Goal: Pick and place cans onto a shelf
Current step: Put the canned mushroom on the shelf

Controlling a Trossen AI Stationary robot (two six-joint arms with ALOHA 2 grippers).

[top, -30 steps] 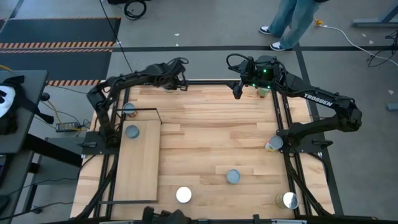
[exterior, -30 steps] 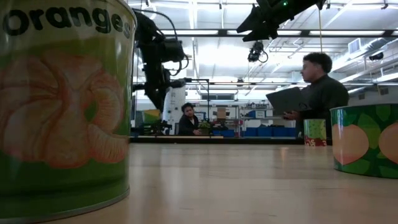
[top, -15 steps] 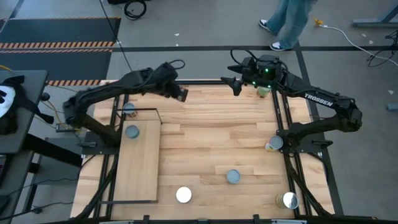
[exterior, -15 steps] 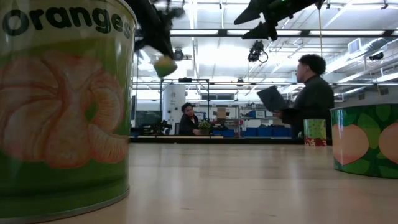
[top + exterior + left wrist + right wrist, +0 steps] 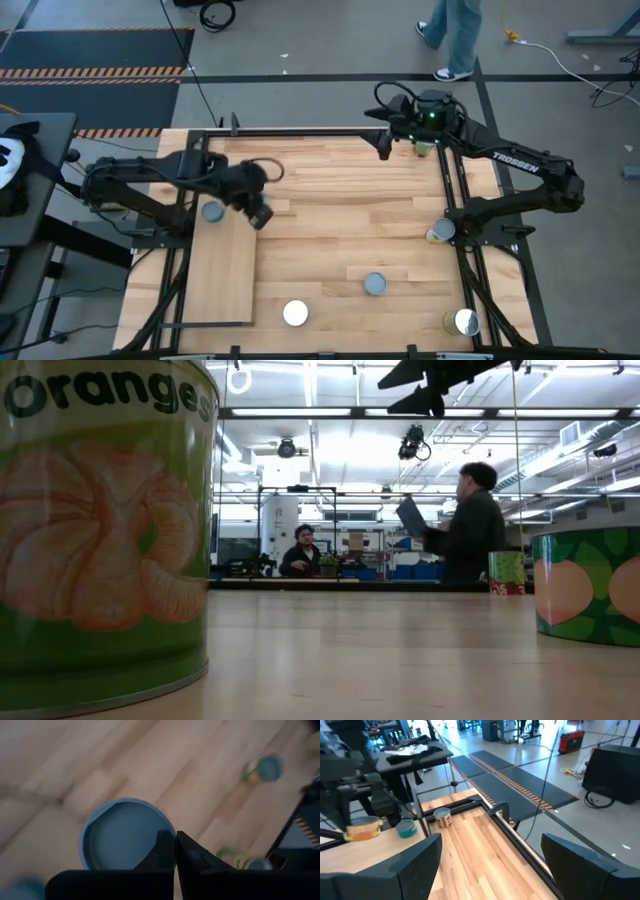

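Over the shelf (image 5: 222, 275), the left tool (image 5: 259, 215) is held shut on the rim of a can (image 5: 212, 211) — another can is already placed. The right tool (image 5: 384, 140) is kept wide open, empty.

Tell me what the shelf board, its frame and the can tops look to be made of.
Shelf: looks like light wood with a smooth matte face and faint grain. Its frame: thin black bars, probably painted metal. Can tops, such as the can at the table's near right: silvery and glinting, so likely bare metal; another can has a duller pale-blue lid.
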